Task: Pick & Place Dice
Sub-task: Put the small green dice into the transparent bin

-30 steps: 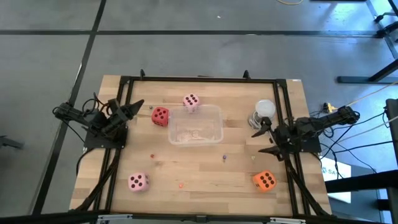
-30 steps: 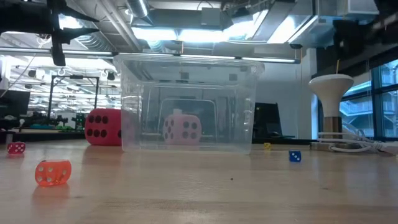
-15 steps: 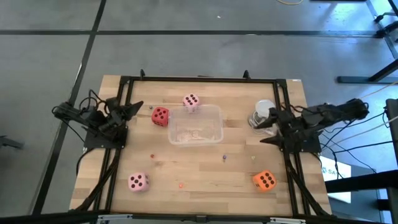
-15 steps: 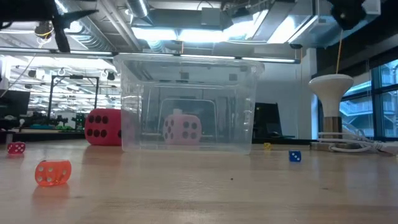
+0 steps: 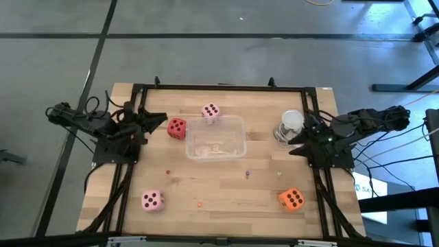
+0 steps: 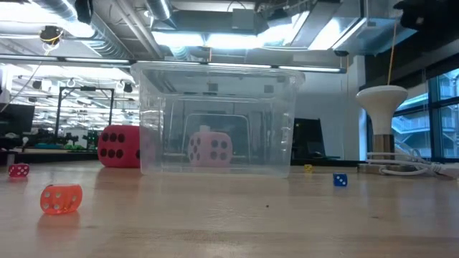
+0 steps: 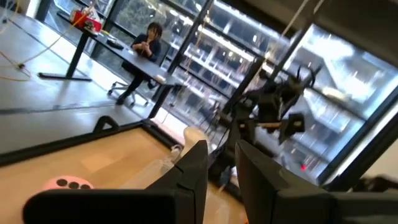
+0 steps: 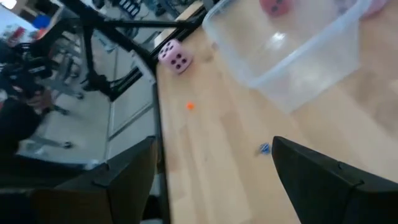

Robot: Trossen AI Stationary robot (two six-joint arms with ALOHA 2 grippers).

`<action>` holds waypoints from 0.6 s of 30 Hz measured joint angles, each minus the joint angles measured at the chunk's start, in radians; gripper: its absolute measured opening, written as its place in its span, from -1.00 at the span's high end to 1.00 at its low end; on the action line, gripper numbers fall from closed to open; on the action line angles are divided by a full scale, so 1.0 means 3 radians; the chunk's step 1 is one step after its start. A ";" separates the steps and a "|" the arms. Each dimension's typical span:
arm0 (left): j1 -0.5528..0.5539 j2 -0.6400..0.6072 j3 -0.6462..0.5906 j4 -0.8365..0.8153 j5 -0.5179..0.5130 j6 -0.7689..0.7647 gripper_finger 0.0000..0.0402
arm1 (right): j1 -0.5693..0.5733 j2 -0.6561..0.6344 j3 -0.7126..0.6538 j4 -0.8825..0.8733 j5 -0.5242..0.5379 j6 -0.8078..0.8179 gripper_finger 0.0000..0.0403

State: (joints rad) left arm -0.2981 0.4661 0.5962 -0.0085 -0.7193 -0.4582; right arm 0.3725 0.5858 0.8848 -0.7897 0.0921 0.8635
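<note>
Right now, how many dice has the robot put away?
None yet. The clear plastic tub holds no dice, and neither gripper holds anything. Left to do: the red die and one pale pink die beside the tub, the other pink die, and the orange die.

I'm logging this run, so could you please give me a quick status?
Left hand nearly closed, empty, near red die. Right hand open, empty, beside white stand. All four dice outside clear tub.

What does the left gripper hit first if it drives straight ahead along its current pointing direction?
Probably the red die. In the high view the left gripper sits at the table's left edge, pointing right toward the die, with the clear tub just past it. Its height is unclear; it may pass over.
</note>
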 joint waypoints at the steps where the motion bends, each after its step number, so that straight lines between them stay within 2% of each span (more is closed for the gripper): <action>1: 0.0000 0.0063 0.0064 -0.0025 0.0004 0.0050 0.62 | 0.0000 0.0012 0.0000 0.0005 -0.0088 0.0003 -0.57; 4: 0.0000 0.0202 0.0190 -0.0053 0.0004 0.0159 0.62 | 0.0001 0.0046 0.0000 0.0017 -0.0274 -0.0014 -0.57; 7: 0.0000 0.0261 0.0235 -0.0060 0.0003 0.0170 0.62 | 0.0001 0.0068 0.0000 0.0063 -0.0281 -0.0006 -0.57; 12: 0.0000 0.0323 0.0235 -0.0102 0.0019 0.0013 0.62 | 0.0001 0.0127 0.0000 0.0122 -0.0329 0.0128 -0.57; 15: 0.0000 0.0364 0.0235 -0.0102 0.0044 -0.0039 0.62 | 0.0001 0.0177 0.0000 0.0236 -0.0503 0.0077 -0.57; 18: 0.0000 0.0390 0.0235 -0.0102 0.0046 -0.0081 0.62 | 0.0002 0.0218 0.0000 0.0239 -0.0535 -0.0016 -0.57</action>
State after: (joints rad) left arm -0.2981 0.5831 0.6666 -0.0391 -0.7054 -0.4826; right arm 0.3732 0.6513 0.8848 -0.7181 -0.0685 0.8587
